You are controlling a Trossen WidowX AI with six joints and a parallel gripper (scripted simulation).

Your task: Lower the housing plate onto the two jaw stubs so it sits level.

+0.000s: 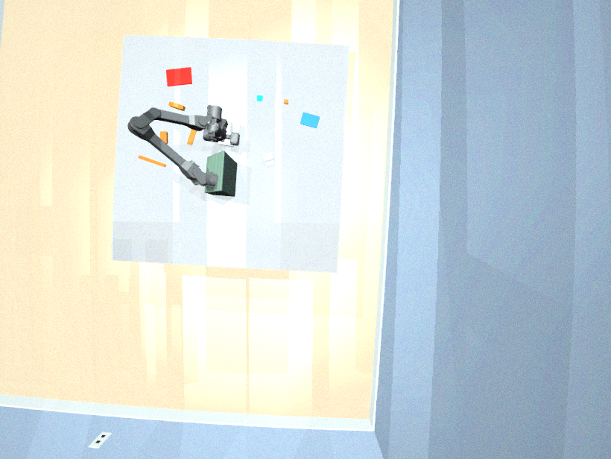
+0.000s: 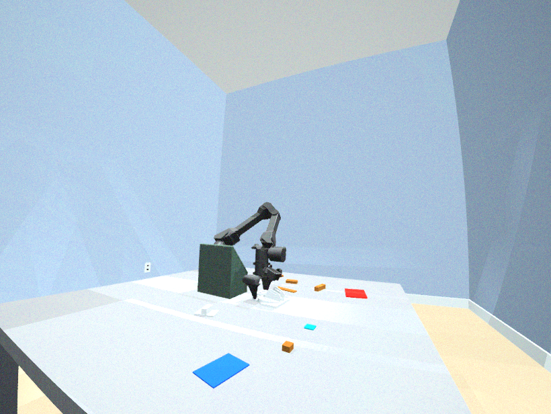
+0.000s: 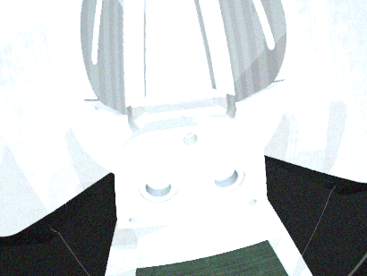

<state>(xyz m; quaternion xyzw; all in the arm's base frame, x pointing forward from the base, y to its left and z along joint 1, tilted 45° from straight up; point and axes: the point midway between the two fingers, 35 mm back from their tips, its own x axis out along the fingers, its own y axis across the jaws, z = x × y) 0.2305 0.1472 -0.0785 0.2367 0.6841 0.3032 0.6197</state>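
Note:
The housing plate (image 3: 192, 159) is white, with two large round holes and several small ones. My gripper (image 3: 188, 170) (image 2: 260, 293) (image 1: 225, 136) is shut on it, one black finger at each side edge. The white assembly with the jaws (image 3: 179, 49) (image 2: 272, 302) (image 1: 225, 144) lies on the table just beyond and below the plate, with long pale rails and grey curved areas. The fingertips are low at the assembly in the exterior view. The stubs and pins under the plate are hidden, and I cannot tell whether the plate touches them or is fully level.
The dark green pedestal (image 1: 220, 173) (image 2: 215, 271) (image 3: 215, 262) stands close to the assembly. A small white part (image 1: 268, 159) (image 2: 205, 310), a cyan square (image 1: 259, 97) (image 2: 310, 326), an orange cube (image 1: 285, 101) (image 2: 287, 346), a blue plate (image 1: 310, 120) (image 2: 221, 369) and a red plate (image 1: 179, 76) (image 2: 355, 293) lie farther off.

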